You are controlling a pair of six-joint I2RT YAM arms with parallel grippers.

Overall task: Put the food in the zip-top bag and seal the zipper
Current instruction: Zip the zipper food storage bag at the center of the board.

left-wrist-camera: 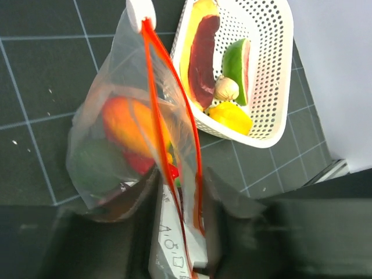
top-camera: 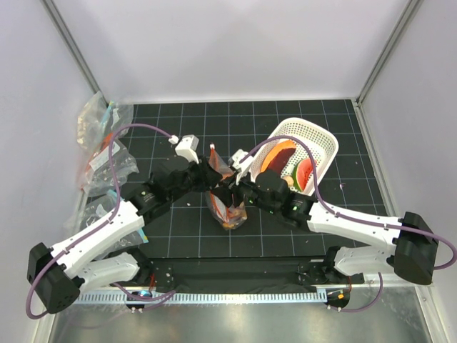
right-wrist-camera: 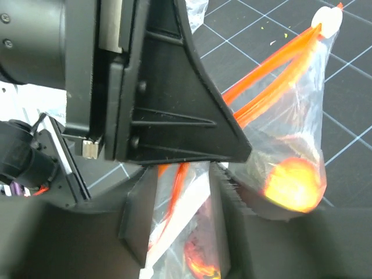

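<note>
The surface [top-camera: 186, 239], a dark mat ruled with a pale grid, carries a white lattice basket [top-camera: 325, 139] of toy food [top-camera: 285, 158] at two o'clock, a heap of clear bags [top-camera: 100, 136] at ten o'clock, and the zip-top bag [top-camera: 227, 211] upright at its centre.

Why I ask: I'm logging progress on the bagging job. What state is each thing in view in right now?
zip-top bag: upright between both grippers, partly filled.
zipper: unsealed, strips apart, slider at the top end.
basket: holding several pieces.
food: some pieces in the bag, others in the basket.
left gripper: fingers astride the bag's edge, grip unclear.
right gripper: fingers astride the bag's edge, grip unclear.
</note>
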